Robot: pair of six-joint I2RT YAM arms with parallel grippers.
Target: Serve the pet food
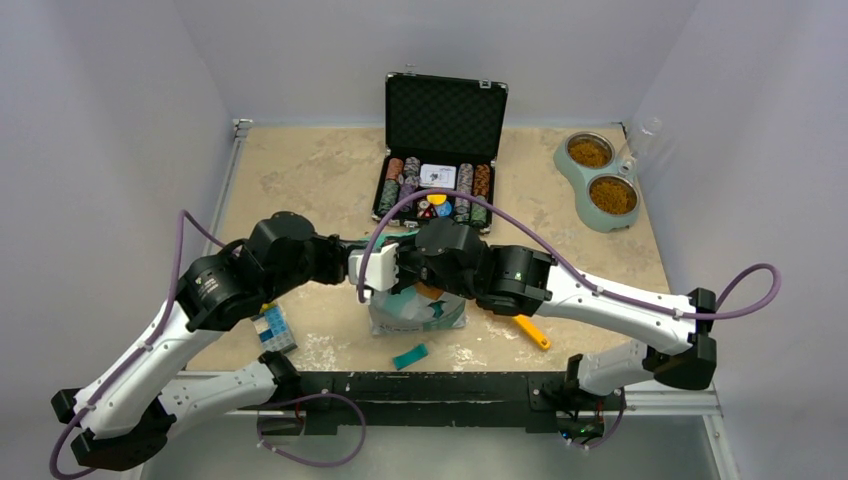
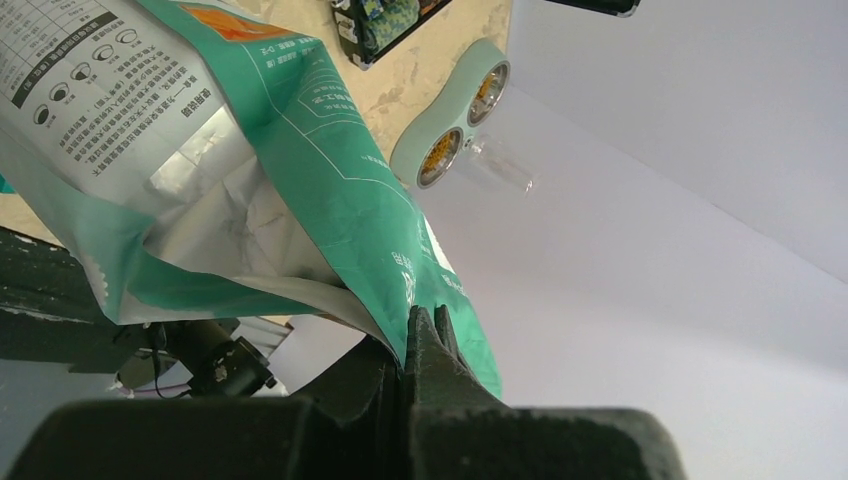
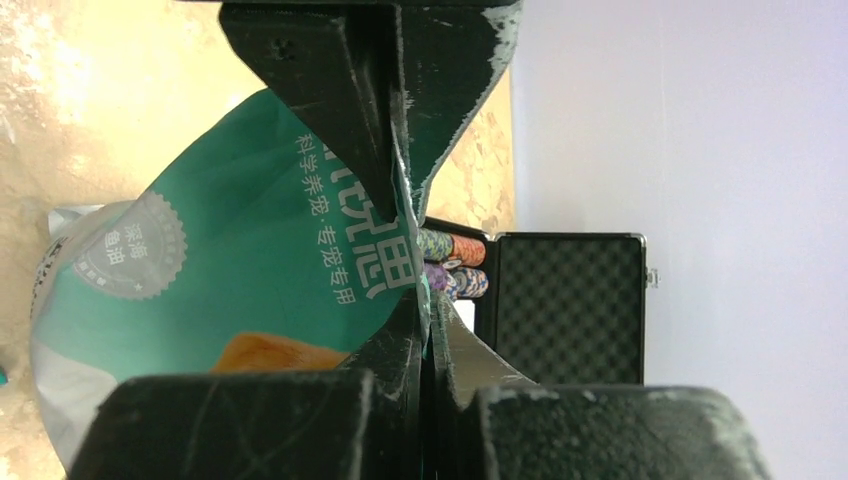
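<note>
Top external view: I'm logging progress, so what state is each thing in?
pet food bag: pinched by both grippers.
left gripper: shut on pet food bag.
right gripper: shut on pet food bag.
poker chip case: lid open.
double bowl: both wells hold kibble.

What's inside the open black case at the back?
Stacks of colourful poker chips around a small white box. A purple cable crosses the case's front, so a few things under it are hidden.
</note>
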